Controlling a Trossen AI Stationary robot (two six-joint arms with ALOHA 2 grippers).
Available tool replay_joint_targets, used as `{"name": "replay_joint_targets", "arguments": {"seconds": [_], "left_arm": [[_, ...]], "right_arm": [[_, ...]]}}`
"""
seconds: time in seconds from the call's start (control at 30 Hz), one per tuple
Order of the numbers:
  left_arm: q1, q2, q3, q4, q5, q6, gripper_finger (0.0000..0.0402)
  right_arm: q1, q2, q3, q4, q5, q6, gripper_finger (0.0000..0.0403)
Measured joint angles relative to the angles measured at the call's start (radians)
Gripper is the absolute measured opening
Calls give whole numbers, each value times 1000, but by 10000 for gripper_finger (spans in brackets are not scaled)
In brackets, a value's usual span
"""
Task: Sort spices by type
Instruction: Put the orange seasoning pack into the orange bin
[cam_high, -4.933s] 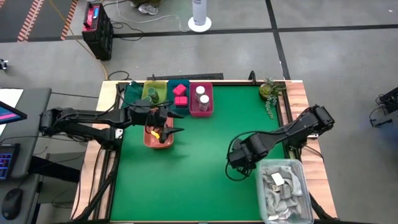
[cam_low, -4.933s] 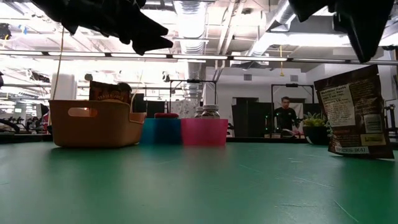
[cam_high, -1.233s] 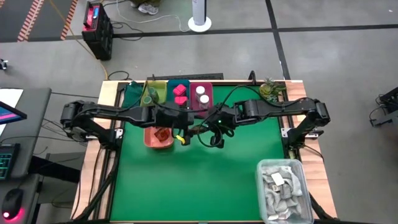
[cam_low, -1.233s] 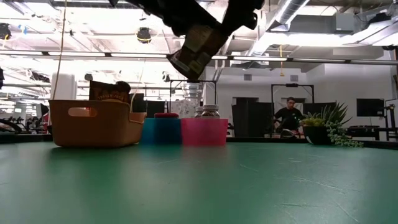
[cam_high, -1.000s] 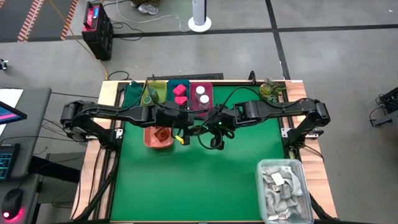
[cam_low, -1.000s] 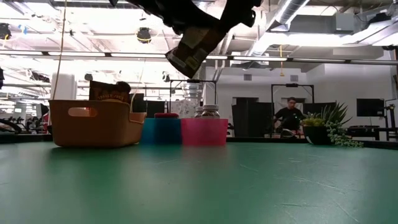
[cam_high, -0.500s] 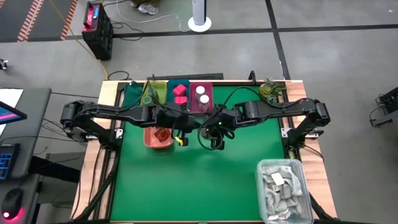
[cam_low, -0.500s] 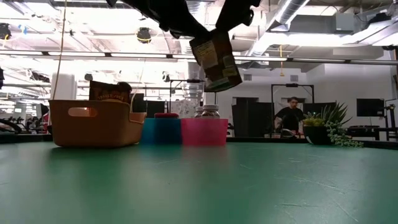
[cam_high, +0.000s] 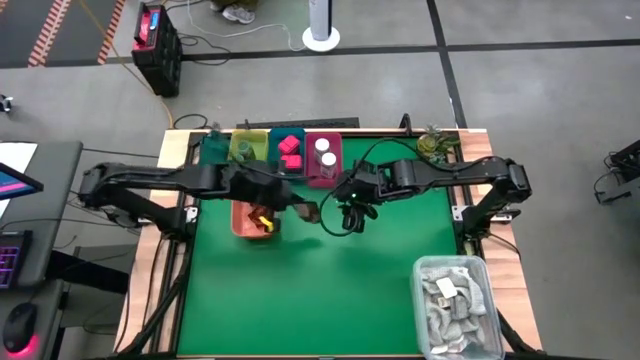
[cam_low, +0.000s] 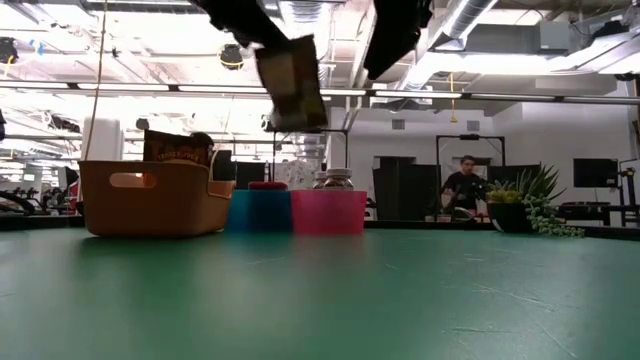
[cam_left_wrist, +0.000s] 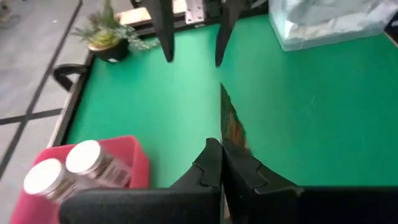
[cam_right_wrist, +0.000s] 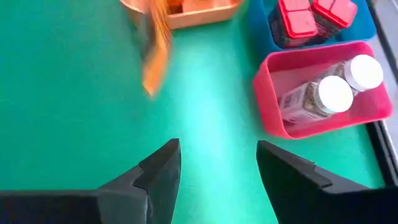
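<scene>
A red-brown sachet (cam_low: 290, 85) hangs in the air over the table's middle, right of the orange tray (cam_high: 240, 226), which holds another sachet (cam_low: 175, 150). My left gripper (cam_high: 298, 208) is shut on the hanging sachet. My right gripper (cam_high: 347, 216) is open and empty just to its right; its spread fingers (cam_left_wrist: 166, 34) show in the left wrist view. At the far edge stand a green tray with a greenish jar (cam_high: 243, 150), a blue tray with pink packs (cam_right_wrist: 305, 18) and a pink tray with white-capped jars (cam_right_wrist: 326, 93). My left gripper pinches the sachet's upper edge (cam_left_wrist: 225, 149) between its two shut fingers, coming from the table's left and slanting down. The sachet shows edge-on past the fingertips in the left wrist view. It hangs below the gripper, slightly tilted, clear of the table.
A clear bin of pale grey rags (cam_high: 455, 305) stands at the near right corner. A small plant (cam_high: 432, 146) sits at the far right corner. Bare green mat (cam_high: 300, 300) lies in the near middle. A person (cam_low: 462, 185) stands in the room behind.
Both grippers were together at the sachet. The right gripper has let go and drawn back a little toward the table's right edge. The left gripper has carried the sachet toward the orange tray on the left. The sachet has swung from slanting to hanging nearly upright.
</scene>
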Motion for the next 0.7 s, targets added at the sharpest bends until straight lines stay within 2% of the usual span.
{"name": "replay_joint_targets", "arguments": {"seconds": [0.2,0.5,0.7], "left_arm": [[0,-145,0,-139,-66,-53,0],[-1,-273,0,-300,-107,-217,0],[-3,-278,0,-380,-47,-304,0]], "right_arm": [[2,-1,-54,106,138,-19,236],[-6,-2,-176,306,146,-62,218],[-14,-6,-251,386,146,-52,207]]}}
